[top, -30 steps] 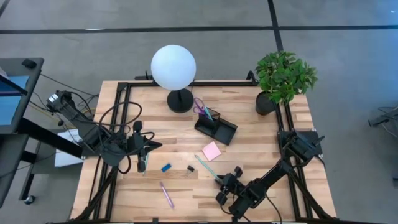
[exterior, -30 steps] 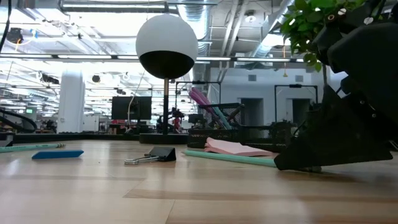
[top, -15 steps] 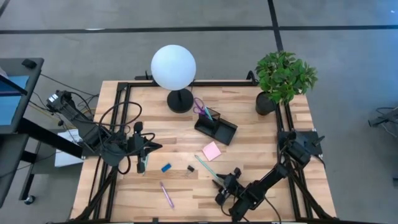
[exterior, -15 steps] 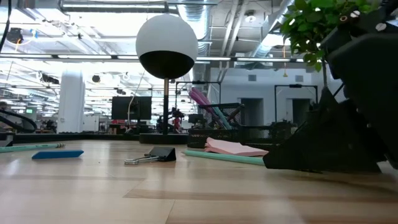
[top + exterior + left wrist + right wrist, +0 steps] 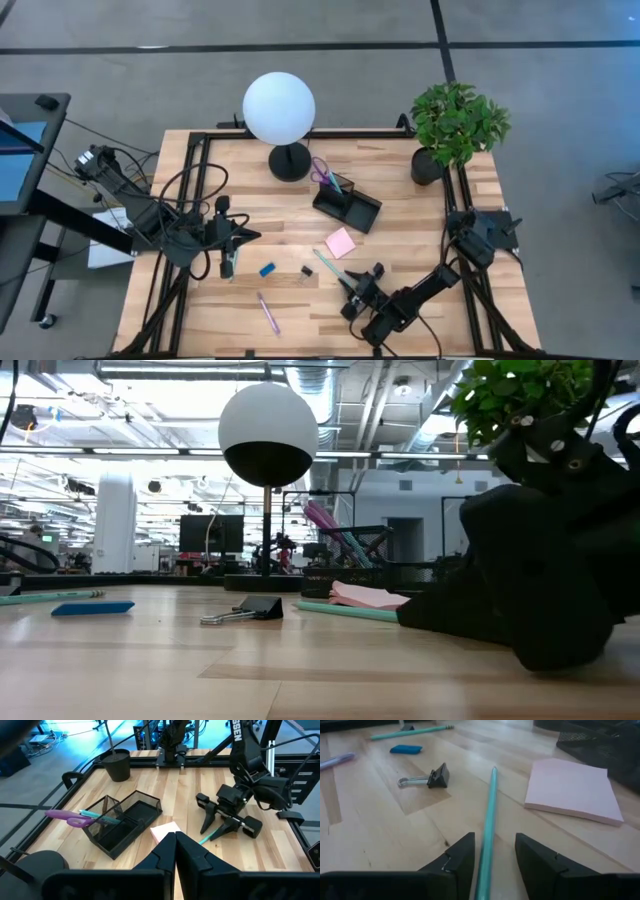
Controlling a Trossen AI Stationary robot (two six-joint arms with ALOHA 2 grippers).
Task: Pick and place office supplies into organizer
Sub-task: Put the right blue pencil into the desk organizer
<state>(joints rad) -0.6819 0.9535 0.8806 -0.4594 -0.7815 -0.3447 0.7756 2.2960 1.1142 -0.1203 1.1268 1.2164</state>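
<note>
Since a second ago the right arm has slid leftward along the table's near edge, its right gripper (image 5: 349, 290) now set low with jaws parted either side of the teal pen (image 5: 487, 832), not yet clenched on it. The organizer (image 5: 347, 208) already holds the scissors (image 5: 75, 818) and what looks like one teal pen in its cup section. Left gripper (image 5: 228, 262) hangs clenched and apparently empty at the left, beside a second teal pen. Still loose on the wood: the pink pad (image 5: 340, 242), the purple pen (image 5: 269, 313), the blue block (image 5: 267, 269) and the clip (image 5: 306, 272). So most of the job remains.
</note>
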